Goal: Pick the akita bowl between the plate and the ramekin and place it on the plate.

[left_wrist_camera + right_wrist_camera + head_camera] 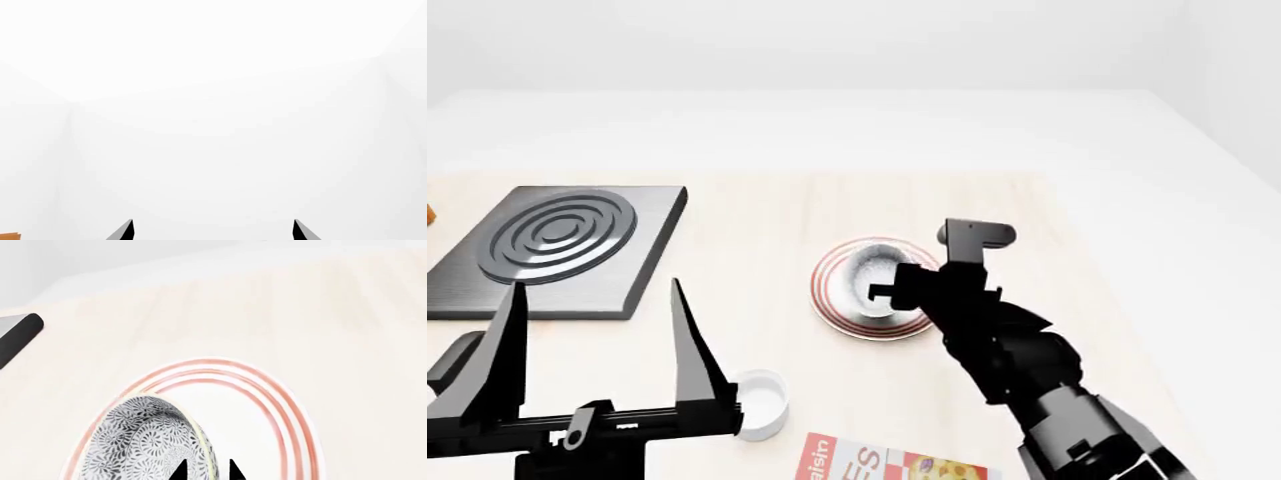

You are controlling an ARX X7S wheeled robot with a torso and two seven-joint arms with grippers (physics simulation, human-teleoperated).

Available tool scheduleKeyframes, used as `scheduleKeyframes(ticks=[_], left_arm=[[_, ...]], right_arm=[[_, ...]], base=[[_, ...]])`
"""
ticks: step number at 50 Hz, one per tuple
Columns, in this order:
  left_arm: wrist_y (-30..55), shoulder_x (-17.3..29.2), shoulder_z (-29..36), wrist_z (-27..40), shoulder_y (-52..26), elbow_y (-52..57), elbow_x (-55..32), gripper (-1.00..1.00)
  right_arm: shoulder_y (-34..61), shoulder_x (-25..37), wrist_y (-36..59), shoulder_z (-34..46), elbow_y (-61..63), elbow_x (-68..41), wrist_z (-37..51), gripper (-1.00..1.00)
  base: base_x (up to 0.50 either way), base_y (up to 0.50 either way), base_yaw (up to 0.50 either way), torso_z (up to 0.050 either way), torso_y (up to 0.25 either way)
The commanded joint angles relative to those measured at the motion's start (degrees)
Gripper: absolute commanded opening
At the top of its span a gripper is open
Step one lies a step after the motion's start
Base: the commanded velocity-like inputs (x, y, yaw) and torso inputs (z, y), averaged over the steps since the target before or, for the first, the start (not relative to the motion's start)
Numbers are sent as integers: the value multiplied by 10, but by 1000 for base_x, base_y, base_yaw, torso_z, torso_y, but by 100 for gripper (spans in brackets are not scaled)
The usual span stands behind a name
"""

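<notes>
Pale wood tabletop (761,215) runs under both arms, with white walls behind. At the right gripper (205,471), the akita bowl (143,442) sits over the plate (267,405), tilted in the wrist view, its rim pinched between the 2 dark fingertips (179,471), which stand 1 on each side of the wall. From the head view the bowl shows just beyond the gripper, inside the plate's red rings. The left gripper (598,345) hovers with its 2 long fingers spread wide and nothing between them; the ramekin (761,400) stands just beside it (partly hidden by a finger). A dark grooved slab (561,250) lies beyond it, and a printed box (881,465) sits near the ramekin.
</notes>
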State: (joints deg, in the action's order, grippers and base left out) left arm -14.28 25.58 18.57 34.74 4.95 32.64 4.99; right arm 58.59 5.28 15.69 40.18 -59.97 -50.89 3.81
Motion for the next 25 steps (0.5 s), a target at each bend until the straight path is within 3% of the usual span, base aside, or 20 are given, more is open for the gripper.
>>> scheduleKeyframes(ticks=[1,20,25], left_arm=[[-6,-11,-15,-16,1,-1,3,100],[4,-10,-13,-15,2,10,4,100],[8,-9,-14,-14,0,12,3,100]], right_arm=[[3,-2,10,-16,30,18,-6,100],[-4,13,21,-18,68,7,3,100],[-22,43,51,-20,150,-7,34,100]], base=[[0,0,0,0,0],[0,0,0,0,0],[0,0,0,0,0]])
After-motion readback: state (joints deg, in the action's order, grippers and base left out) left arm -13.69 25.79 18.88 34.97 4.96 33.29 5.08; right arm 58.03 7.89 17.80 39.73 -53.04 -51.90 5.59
